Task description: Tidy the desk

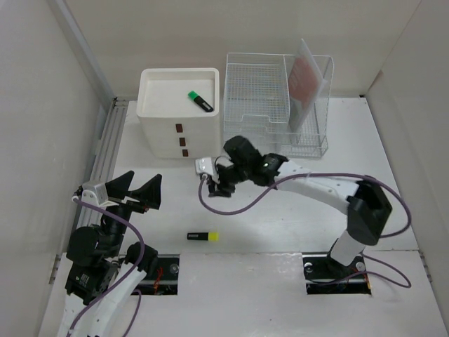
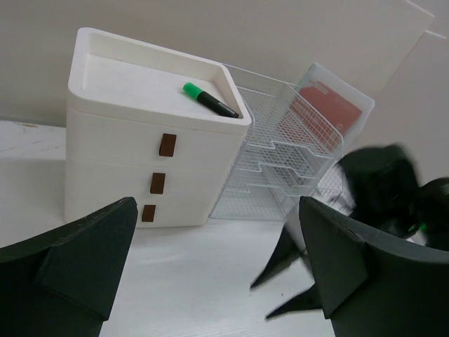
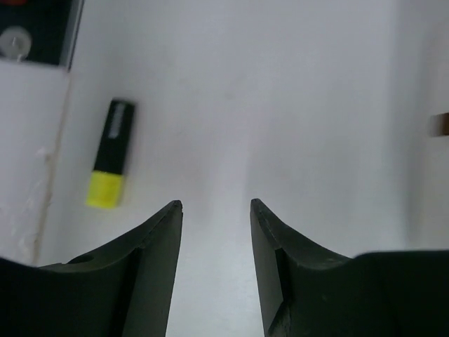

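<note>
i'm holding the right gripper (image 3: 216,205) half spread and empty near the yellow highlighter (image 3: 109,163) lying on the desk (image 3: 295,105), judging it light, stiff, slick, best pinched across its barrel.

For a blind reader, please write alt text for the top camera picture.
Over a white desk, the robot's right hand hangs open before a drawer box and its left hand is wide open. A yellow marker lies on the desk, a green marker on the drawer box, beside a wire rack.
</note>
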